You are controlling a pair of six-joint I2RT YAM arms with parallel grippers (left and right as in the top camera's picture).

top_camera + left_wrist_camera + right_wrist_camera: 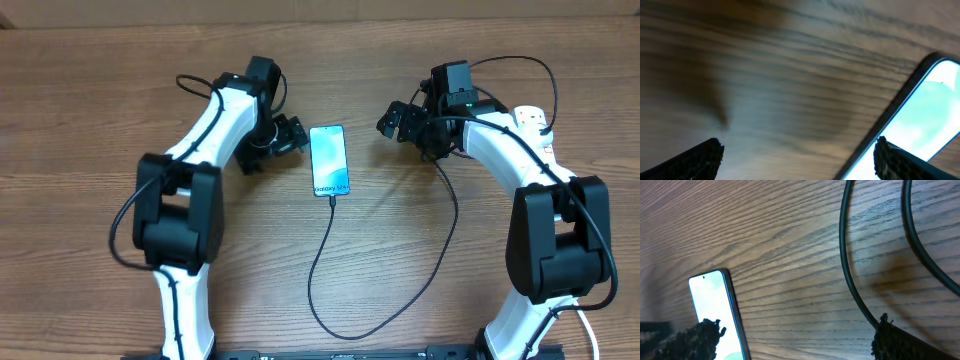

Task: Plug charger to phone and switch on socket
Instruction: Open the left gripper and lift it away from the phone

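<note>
Both left pincer (797, 157) and right pincer (797, 336) gape empty beside the glossy teal phone (329, 160), black charger (318, 262) at its end.

The table (90, 90) is brown wood with long dark lines. A paler strip (300, 8) runs along its far edge.

Likely a robotics lab: 2 arms (215, 120) (500, 150) at a wood-grain table (80, 100).

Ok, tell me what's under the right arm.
A corner of the white socket shows beyond the right arm, with bits of red beside it; the rest is covered.
</note>
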